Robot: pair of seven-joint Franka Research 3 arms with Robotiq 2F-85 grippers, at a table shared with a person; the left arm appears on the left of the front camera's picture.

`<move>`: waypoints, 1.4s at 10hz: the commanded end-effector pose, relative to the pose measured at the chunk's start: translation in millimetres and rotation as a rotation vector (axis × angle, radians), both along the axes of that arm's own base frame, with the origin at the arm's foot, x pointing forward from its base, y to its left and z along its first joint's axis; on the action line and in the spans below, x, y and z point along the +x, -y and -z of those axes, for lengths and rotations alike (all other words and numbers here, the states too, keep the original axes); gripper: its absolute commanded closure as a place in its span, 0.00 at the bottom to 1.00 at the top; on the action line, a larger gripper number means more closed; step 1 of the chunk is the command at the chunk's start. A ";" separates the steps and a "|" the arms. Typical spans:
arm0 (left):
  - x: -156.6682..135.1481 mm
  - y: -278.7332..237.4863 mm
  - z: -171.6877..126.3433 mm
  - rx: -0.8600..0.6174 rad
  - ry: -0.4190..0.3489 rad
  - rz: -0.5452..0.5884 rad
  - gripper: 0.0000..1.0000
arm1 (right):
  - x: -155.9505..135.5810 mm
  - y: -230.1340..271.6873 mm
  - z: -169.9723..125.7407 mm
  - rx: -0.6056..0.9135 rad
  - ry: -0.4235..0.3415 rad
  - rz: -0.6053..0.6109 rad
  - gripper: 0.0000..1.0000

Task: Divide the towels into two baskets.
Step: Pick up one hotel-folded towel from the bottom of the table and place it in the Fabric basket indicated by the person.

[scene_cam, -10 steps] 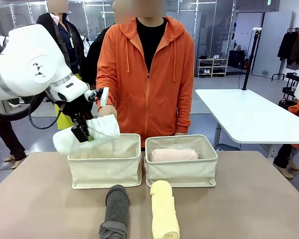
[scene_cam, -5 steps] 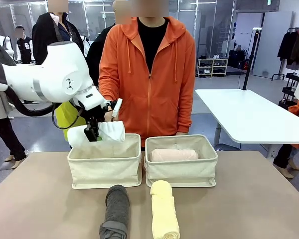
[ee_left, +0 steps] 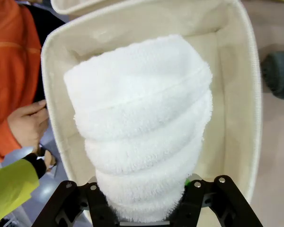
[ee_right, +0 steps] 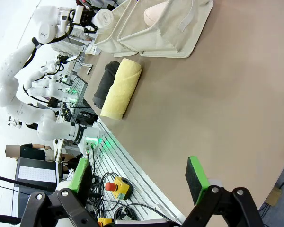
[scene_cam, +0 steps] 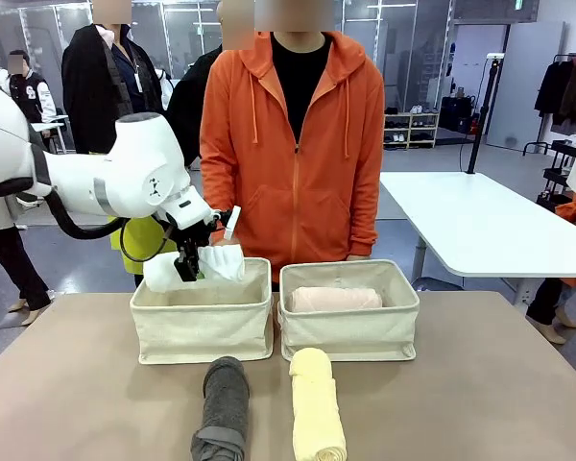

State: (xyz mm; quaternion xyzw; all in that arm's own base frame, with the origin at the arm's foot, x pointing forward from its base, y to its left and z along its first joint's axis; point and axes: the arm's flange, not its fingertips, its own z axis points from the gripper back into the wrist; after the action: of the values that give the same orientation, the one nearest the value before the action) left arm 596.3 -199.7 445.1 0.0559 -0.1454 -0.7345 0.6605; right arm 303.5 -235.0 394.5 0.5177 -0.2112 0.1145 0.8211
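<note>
White towel (scene_cam: 221, 261) sits clamped in left fingers (ee_left: 100, 208), wrist angled down over a basket (scene_cam: 202, 331) (perhaps touching); right fingers (ee_right: 196, 179) apart.

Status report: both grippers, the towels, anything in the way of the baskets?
Left gripper shut on white towel, over left basket. Right gripper open, empty. Pink towel in right basket; grey towel, yellow towel on table. Person's hand beside left basket.

Left gripper (scene_cam: 188, 271) is clamped on the white towel (scene_cam: 214, 260), holding it right over the left basket (scene_cam: 202, 331), about level with the rim. The pink towel (scene_cam: 334, 299) lies in the right basket (scene_cam: 350, 336). The grey towel (scene_cam: 223, 408) and yellow towel (scene_cam: 317, 415) lie side by side on the table (scene_cam: 480, 384) in front of the baskets. A person (scene_cam: 293, 144) in an orange hoodie stands just behind.
</note>
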 end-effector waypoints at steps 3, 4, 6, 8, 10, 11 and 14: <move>32.3 3.5 32.3 0.035 0.019 -0.028 0.61 | -1.7 -0.5 -2.9 -0.006 -0.012 0.007 0.00; 35.2 3.4 39.3 0.057 0.013 -0.033 0.46 | -1.7 -0.5 -2.9 -0.006 -0.012 0.007 0.00; 37.6 3.9 42.9 0.070 0.005 -0.030 0.11 | -1.7 -0.5 -2.9 -0.006 -0.012 0.007 0.00; 39.2 4.0 45.5 0.080 0.002 -0.044 0.00 | -1.7 -0.5 -2.9 -0.006 -0.012 0.007 0.00; 36.2 4.3 43.9 0.076 0.004 -0.038 0.02 | -1.7 -0.5 -2.9 -0.006 -0.012 0.007 0.00; 34.4 3.8 41.7 0.088 0.009 -0.043 0.00 | -1.7 -0.5 -2.9 -0.006 -0.012 0.007 0.00; 34.2 6.2 43.8 0.069 -0.001 -0.034 0.00 | -1.7 -0.5 -2.9 -0.006 -0.012 0.007 0.00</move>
State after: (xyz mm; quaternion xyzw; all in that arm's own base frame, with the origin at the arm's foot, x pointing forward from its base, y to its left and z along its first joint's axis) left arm 628.5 -205.2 407.3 0.0826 -0.1216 -0.7230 0.6750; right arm 303.4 -235.1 394.6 0.5177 -0.2113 0.1145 0.8211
